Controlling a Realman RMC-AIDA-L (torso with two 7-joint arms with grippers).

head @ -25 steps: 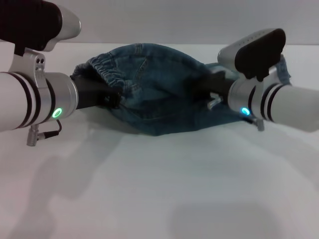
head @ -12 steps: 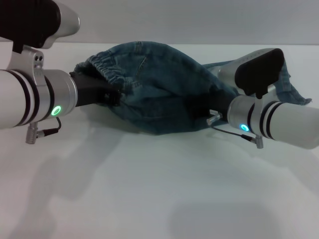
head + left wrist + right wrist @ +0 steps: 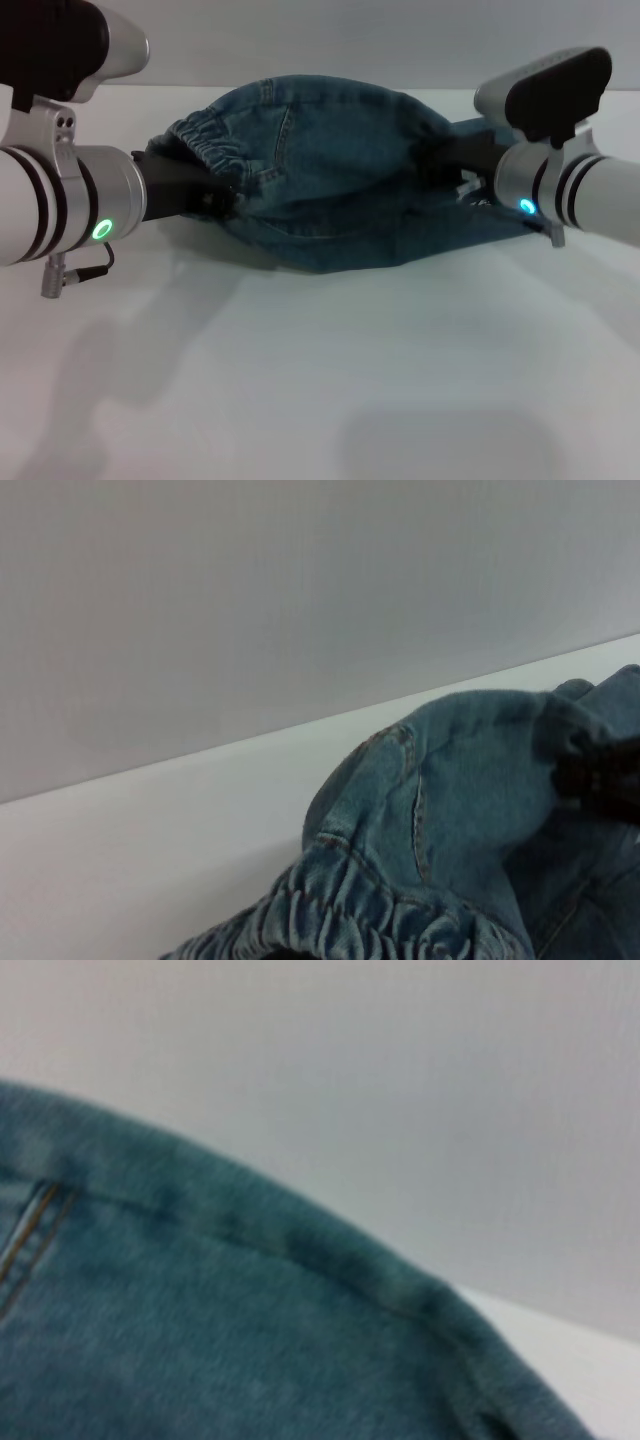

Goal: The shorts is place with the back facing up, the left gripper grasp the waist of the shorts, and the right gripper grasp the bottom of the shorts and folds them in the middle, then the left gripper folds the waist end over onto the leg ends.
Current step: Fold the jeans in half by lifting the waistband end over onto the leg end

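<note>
Blue denim shorts hang in a sagging fold between my two grippers, above the white table. Their elastic waist bunches at the left, where my left gripper is shut on it. At the right, my right gripper is shut on the denim partway along, its fingers buried in the fabric. A back pocket seam faces me. The left wrist view shows the gathered waist, with the dark right gripper farther off. Denim fills most of the right wrist view.
A plain grey wall rises behind the table's far edge. The shorts' lowest fold hangs close to the tabletop, and the arms' shadows fall on the table in front of it.
My right gripper has moved to the right with the denim it holds, pulling the shorts wider. The left arm has shifted slightly left and keeps hold of the waist.
</note>
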